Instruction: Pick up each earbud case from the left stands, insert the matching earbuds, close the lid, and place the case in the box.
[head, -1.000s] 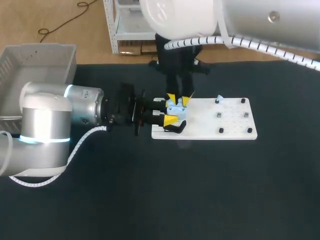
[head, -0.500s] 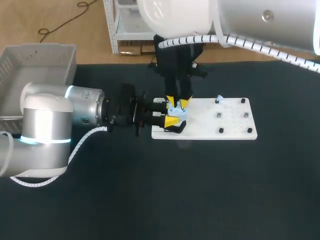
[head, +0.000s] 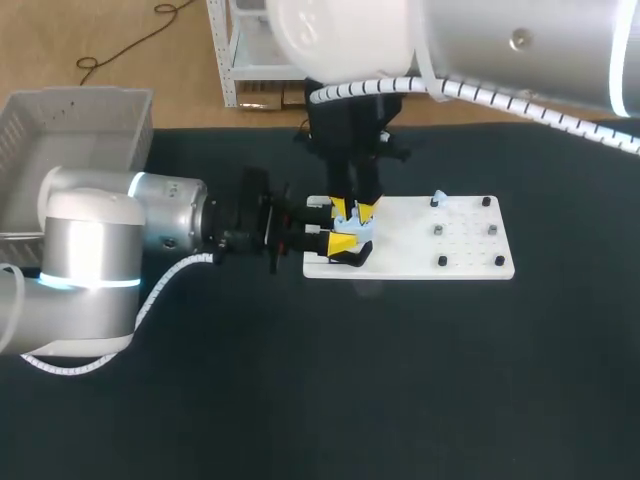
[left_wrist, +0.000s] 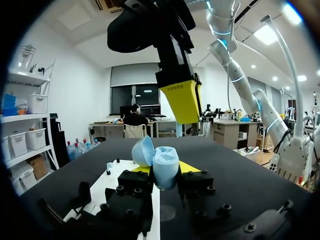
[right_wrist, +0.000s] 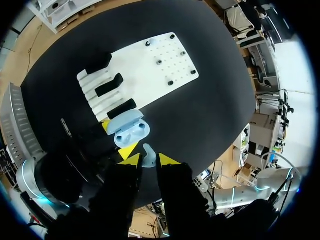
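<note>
In the head view my left gripper (head: 343, 229) is shut sideways on a light blue earbud case (head: 356, 231) at the left end of the white board (head: 440, 262). The left wrist view shows the case (left_wrist: 165, 164) upright between the yellow tips, its lid (left_wrist: 142, 150) open. My right gripper (head: 352, 211) hangs just above it, pointing down. In the right wrist view that gripper (right_wrist: 146, 161) is shut on a small light blue earbud (right_wrist: 148, 154), directly over the open case (right_wrist: 129, 131) with its two empty wells.
Black stands (right_wrist: 109, 85) line the board's left end and small pegs (head: 440, 230) dot its right half. Another pale blue earbud (head: 438, 197) sits on a peg at the board's far side. A grey bin (head: 60, 125) stands at the table's back left.
My right gripper has shifted slightly left and lower, closer over the open case. The left arm and the case have stayed still.
</note>
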